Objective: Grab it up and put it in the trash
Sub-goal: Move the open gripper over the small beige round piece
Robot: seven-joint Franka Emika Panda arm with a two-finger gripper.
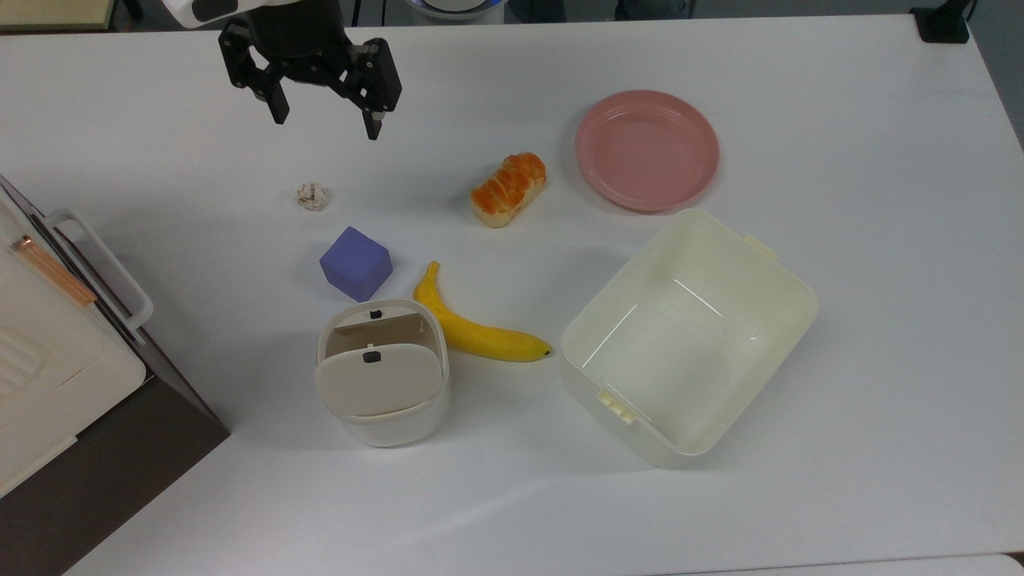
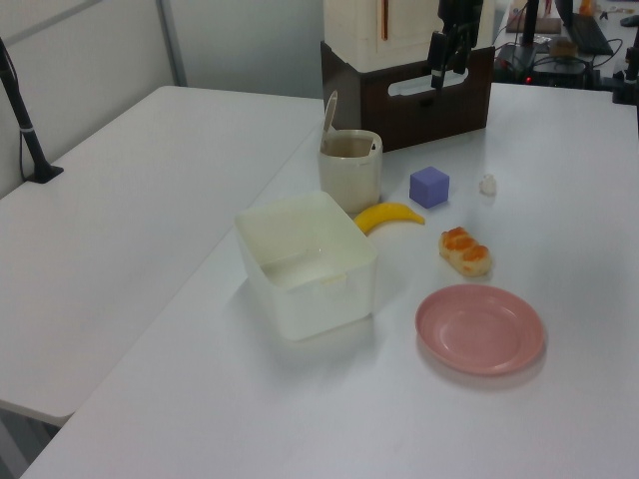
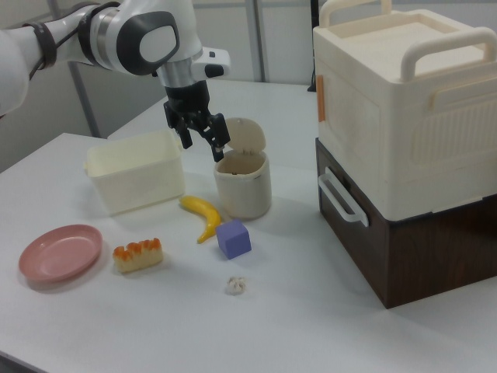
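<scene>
Currently the paper ball (image 1: 312, 196) lies loose on the white table (image 1: 800, 496), untouched, with bare tabletop all around it. Gripper (image 1: 326, 120) hangs in the air with its fingers spread wide and nothing between them; in the top view it sits above the ball in the frame and slightly toward the top view's right, clearly apart from it. In the right view the gripper (image 3: 203, 144) is raised well above the table, in front of the bin, while the ball (image 3: 236, 285) rests low in the frame near the table's front. Nearest neighbour of the ball is the purple cube (image 1: 356, 263), just below it in the top view. Beyond the cube stands the small white bin (image 1: 382, 382), one beige flap lid tilted up. A banana (image 1: 472, 324) lies touching or just beside the bin. Further off: orange-topped bread roll (image 1: 509, 189), pink plate (image 1: 646, 149), cream tub (image 1: 688, 336).
</scene>
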